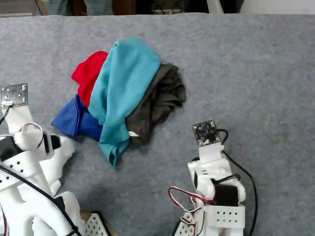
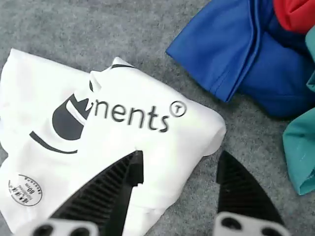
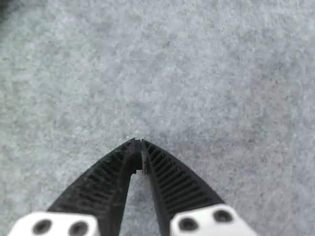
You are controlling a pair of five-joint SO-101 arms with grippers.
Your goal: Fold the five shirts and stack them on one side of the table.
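Four shirts, teal (image 1: 120, 88), red (image 1: 88, 73), blue (image 1: 74, 118) and dark (image 1: 160, 98), lay heaped left of centre in the high view; a white shirt (image 2: 98, 147) lay near the blue. Left gripper (image 2: 180, 156): spread wide over the white shirt's edge, holding nothing. Right gripper (image 3: 138, 142): tips together, empty, above the grey table (image 1: 256, 73).

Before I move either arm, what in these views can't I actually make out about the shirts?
- White shirt: in the high view the left arm hides most of it; the left wrist view's edge cuts it off.
- Red shirt and blue shirt: partly under the teal shirt, outlines hidden in the high view.
- Dark shirt: crumpled, partly under the teal shirt; layout unclear.
- Left end effector: open; contact with the white shirt unclear.
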